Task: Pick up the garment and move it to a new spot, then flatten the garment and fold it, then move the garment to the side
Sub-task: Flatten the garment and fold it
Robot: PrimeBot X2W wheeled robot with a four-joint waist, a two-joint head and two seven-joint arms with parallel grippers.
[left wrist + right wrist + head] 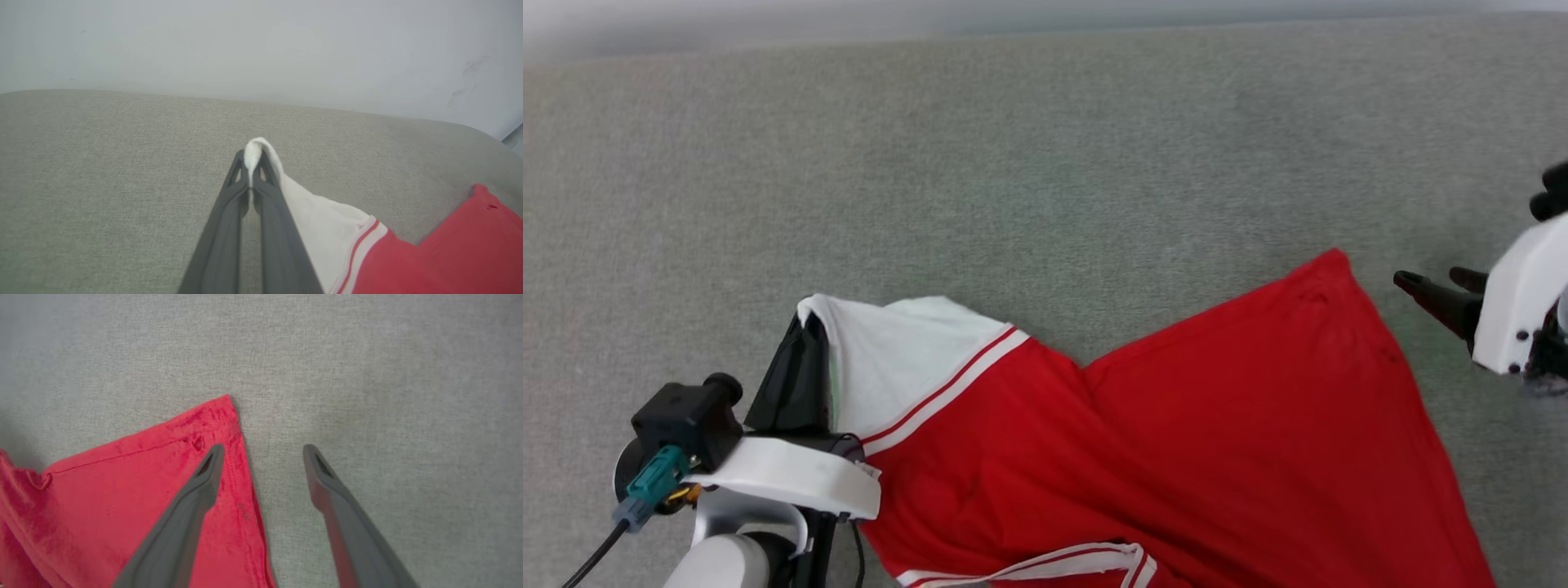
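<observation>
Two grippers are in play, with one garment between them. Underneath is a grey woven cloth surface (1013,163), matte, fine-grained and flat. Beyond it, the left wrist view catches a pale, smooth wall (261,41) with a few faint scuffs.

Now the garment (1176,425). It has a bright red jersey body, soft and lightly rumpled, with a diagonal crease through the middle and a stitched hem running out to a sharp corner. A white sleeve (898,359) sits at one end, edged in striped trim (947,388) of red and white, and more of that striping curls along the near edge in the head view.

Over to the left gripper (251,157). Its long dark fingers are pressed together and pinch the tip of that white sleeve, so a little white fold pokes up past the fingertips. The rest of the shirt drapes away to this gripper's right, down onto the cloth. The white wrist housing sits low, with a teal connector (654,482) and a black cable behind it, and the fingers point away from the robot.

The right gripper (263,451) is spread wide and holds nothing. It points at the red hem corner, which lies a little way beyond its fingertips. One of the fingers (184,514) crosses over the red fabric and the other is over bare cloth just beside the hem. Whether either one touches down, I can't tell.
</observation>
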